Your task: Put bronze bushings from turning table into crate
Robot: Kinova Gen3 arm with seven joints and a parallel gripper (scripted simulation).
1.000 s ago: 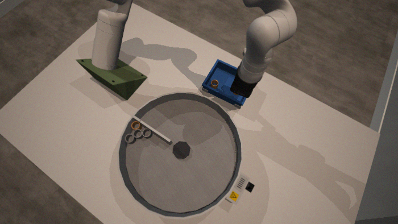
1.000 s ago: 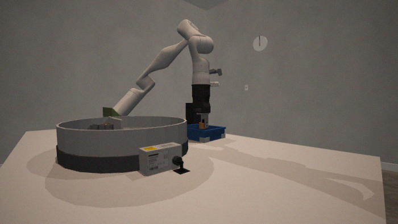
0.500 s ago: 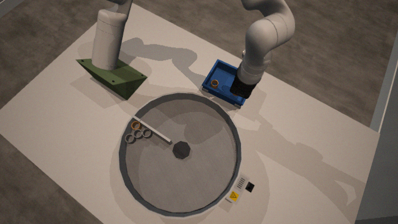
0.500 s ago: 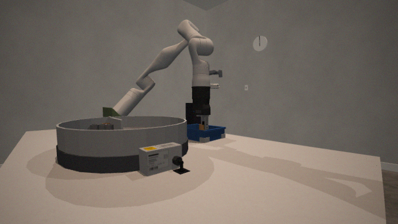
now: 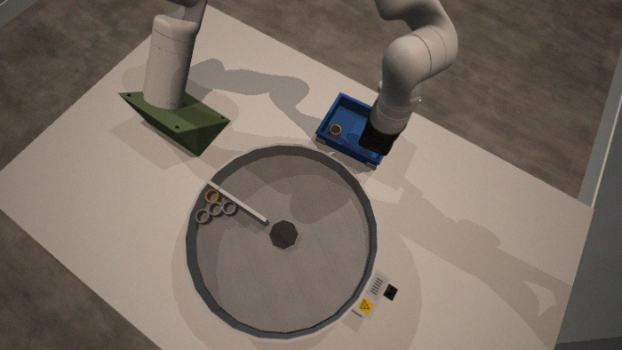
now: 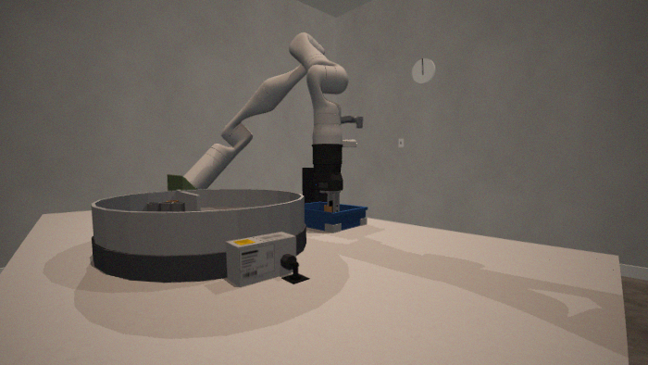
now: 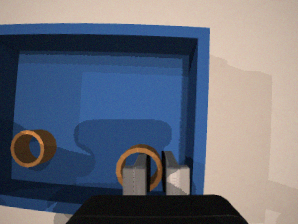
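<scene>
The hand (image 5: 372, 151) (image 6: 332, 209) (image 7: 155, 164) is clamped on the near wall of a bronze bushing (image 6: 328, 208) (image 7: 139, 149), one finger inside the ring and the other outside it. That bushing is low within the crate (image 5: 328, 115) (image 6: 354, 222) (image 7: 204, 100), and its open end faces up toward the wrist camera, so its long axis runs roughly along the fingers (whether its foot touches the crate floor, I cannot tell).

The coming move turns on that line: the bushing should go straight down, if any drop is left, and the fingers should then part and rise along its axis. The outer finger stands between the ring and the crate's side wall, with only a narrow strip beyond it, so opening wide there may bring it against the wall. More room lies on the other side, toward the second bronze bushing (image 5: 335, 131) (image 7: 27, 148), which sits well apart in the crate and looks upright.

A third bronze bushing (image 5: 211, 194) remains on the turning table (image 5: 373, 249) (image 6: 199, 232), just beside the white divider bar (image 5: 240, 202) and close against the steel bushings (image 5: 203, 216) (three of them, which stay). It is far across from the hand, and fetching it means clearing the crate's edge and the turning table's raised rim. The job looks about two-thirds done, once this one is let go.
</scene>
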